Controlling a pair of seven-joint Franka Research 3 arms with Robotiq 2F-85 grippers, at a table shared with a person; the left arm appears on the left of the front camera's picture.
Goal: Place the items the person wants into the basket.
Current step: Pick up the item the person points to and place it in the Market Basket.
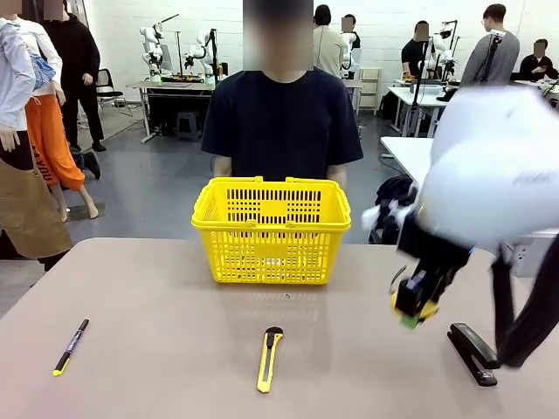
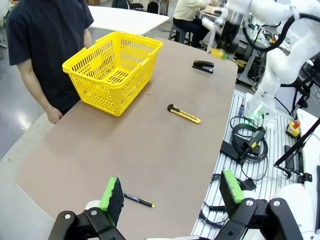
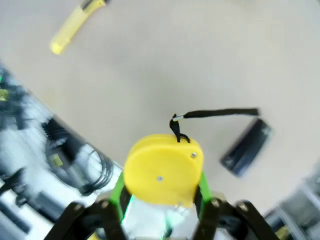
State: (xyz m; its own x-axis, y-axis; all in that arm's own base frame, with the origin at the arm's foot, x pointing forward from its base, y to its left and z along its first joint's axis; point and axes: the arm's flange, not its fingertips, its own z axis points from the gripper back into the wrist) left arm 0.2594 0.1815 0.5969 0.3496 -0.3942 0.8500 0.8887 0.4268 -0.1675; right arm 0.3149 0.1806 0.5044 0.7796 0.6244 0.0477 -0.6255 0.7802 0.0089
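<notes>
The left claw [image 2: 171, 190] stands wide open with nothing between its 2 green pads, above the near left part of the surface [image 1: 157, 349]. A thin black pen [image 1: 70, 346] with a yellow tip lies at far left. The yellow-and-black knife [image 1: 271, 358] lies near the middle, in front of the yellow basket [image 1: 272, 229], well apart from it. Behind the basket stands the person [image 1: 281, 122] in a dark T-shirt. To the right, the right claw [image 1: 412, 304] is clamped on the yellow tape measure [image 3: 162, 170], lifted off the surface, its black strap [image 3: 220, 114] hanging loose. The black stapler [image 1: 472, 353] lies at far right.
</notes>
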